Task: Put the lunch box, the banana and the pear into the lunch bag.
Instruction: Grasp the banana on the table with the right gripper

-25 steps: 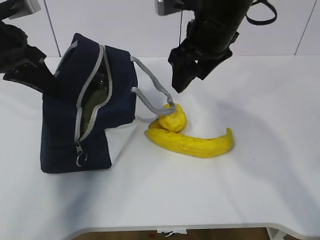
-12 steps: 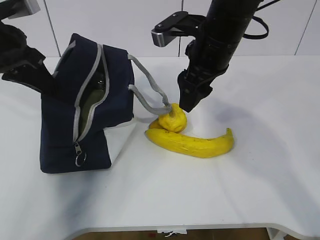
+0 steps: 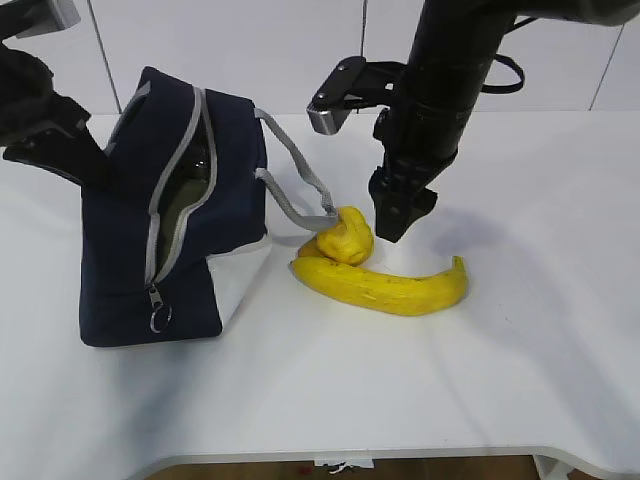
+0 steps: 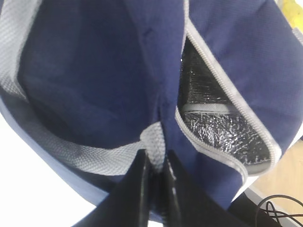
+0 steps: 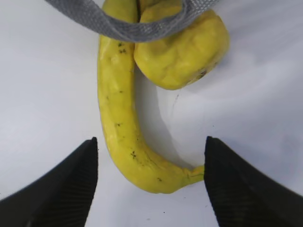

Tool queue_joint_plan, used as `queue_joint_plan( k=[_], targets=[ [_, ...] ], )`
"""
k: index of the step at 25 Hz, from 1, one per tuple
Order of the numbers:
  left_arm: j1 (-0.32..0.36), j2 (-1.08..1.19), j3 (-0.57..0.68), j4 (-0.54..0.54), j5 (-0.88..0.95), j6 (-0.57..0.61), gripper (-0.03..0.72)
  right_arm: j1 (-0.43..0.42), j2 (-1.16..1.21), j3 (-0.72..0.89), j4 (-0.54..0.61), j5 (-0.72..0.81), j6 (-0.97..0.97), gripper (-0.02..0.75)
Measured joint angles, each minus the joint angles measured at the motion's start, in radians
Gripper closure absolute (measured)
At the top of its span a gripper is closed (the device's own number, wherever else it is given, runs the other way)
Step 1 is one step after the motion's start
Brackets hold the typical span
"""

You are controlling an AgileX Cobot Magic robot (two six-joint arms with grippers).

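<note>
The navy lunch bag (image 3: 125, 245) lies tilted on the white table with its zipper open. My left gripper (image 4: 154, 158) is shut on a grey webbing handle at the bag's far side and holds it up. Something greenish (image 3: 186, 205) shows inside the opening; I cannot tell whether it is the lunch box. The pear (image 3: 346, 238) touches the banana (image 3: 385, 285) just right of the bag. The bag's other handle (image 3: 300, 190) drapes onto the pear. My right gripper (image 3: 398, 218) hangs open just right of the pear, above the banana (image 5: 116, 94), and holds nothing.
Silver foil lining (image 4: 222, 135) shows inside the bag's mouth. The zipper's metal ring pull (image 3: 161, 318) hangs at the bag's near corner. The table's front edge (image 3: 400, 455) runs along the bottom, with bare white table (image 3: 540, 220) to the right of the fruit.
My right arm has come down and to the right, from above the bag's handle to just beside the pear. The left gripper and the bag have stayed put.
</note>
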Motion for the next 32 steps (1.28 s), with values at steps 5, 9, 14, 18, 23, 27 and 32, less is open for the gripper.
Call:
queue_joint_plan(
  k=[5,9,14,18,23,27,32],
  targets=[
    [0.0,0.0,0.0,0.004,0.0,0.0,0.676,0.0,0.022,0.002,-0.011,-0.002,-0.069,0.21],
    [0.0,0.0,0.0,0.01,0.0,0.0,0.676,0.0,0.022,0.016,-0.011,-0.008,-0.119,0.21],
    [0.0,0.0,0.0,0.013,0.0,0.0,0.676,0.0,0.022,0.095,-0.011,-0.013,-0.14,0.21],
    [0.0,0.0,0.0,0.014,0.0,0.0,0.676,0.0,0.022,0.148,-0.011,-0.018,-0.144,0.21],
    [0.0,0.0,0.0,0.016,0.0,0.0,0.676,0.0,0.031,0.158,-0.008,-0.077,-0.149,0.21],
    [0.0,0.0,0.0,0.016,0.0,0.0,0.676,0.0,0.061,0.16,-0.008,-0.124,-0.153,0.211],
    [0.0,0.0,0.0,0.016,0.002,0.0,0.676,0.0,0.078,0.16,-0.002,-0.124,-0.153,0.211]
  ],
)
